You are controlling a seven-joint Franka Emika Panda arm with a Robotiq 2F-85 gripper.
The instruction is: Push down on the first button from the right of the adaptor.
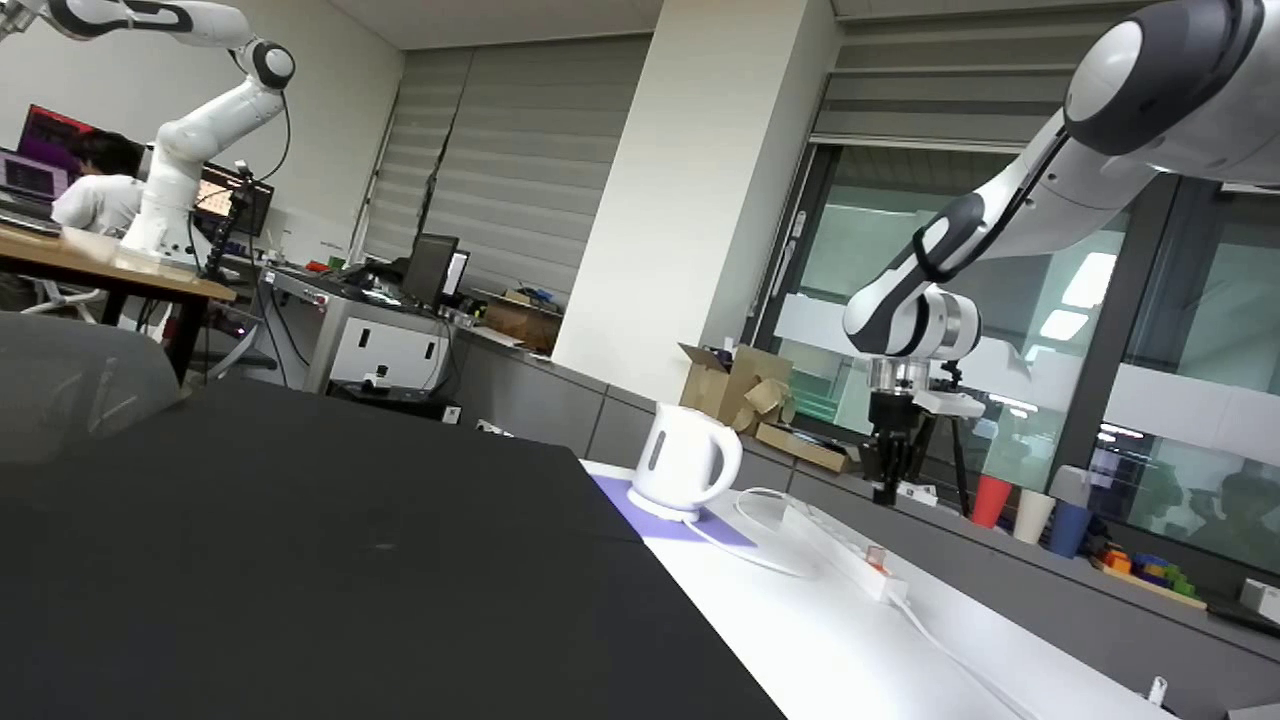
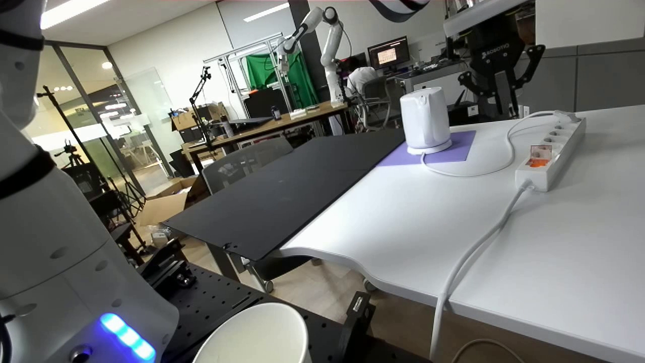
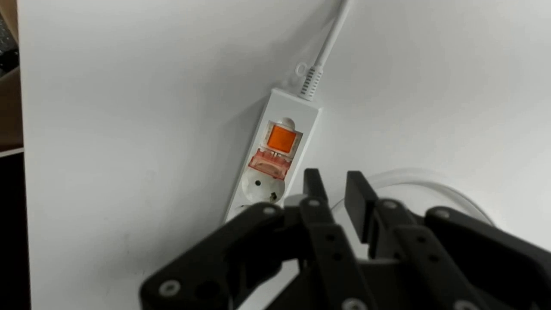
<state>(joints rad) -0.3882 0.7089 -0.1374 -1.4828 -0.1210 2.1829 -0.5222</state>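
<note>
The adaptor is a long white power strip on the white table, seen in both exterior views (image 1: 835,548) (image 2: 568,147) and in the wrist view (image 3: 295,103). An orange button (image 3: 281,138) sits near its cord end, also visible in an exterior view (image 2: 538,163). A clear reddish cover (image 3: 270,165) is flipped up beside the button, over the adjoining socket. My gripper (image 3: 330,172) is partly open and empty, with a gap between its fingers. It hangs above the table, apart from the adaptor, and hides the strip's far part in the wrist view. It also shows in both exterior views (image 1: 884,494) (image 2: 507,112).
A white kettle (image 1: 686,460) (image 2: 426,120) stands on a purple mat (image 2: 462,145), with its white cable (image 2: 473,175) running to the strip. The strip's cord (image 2: 473,247) runs over the table edge. A black panel (image 2: 287,191) adjoins the white table (image 2: 383,237).
</note>
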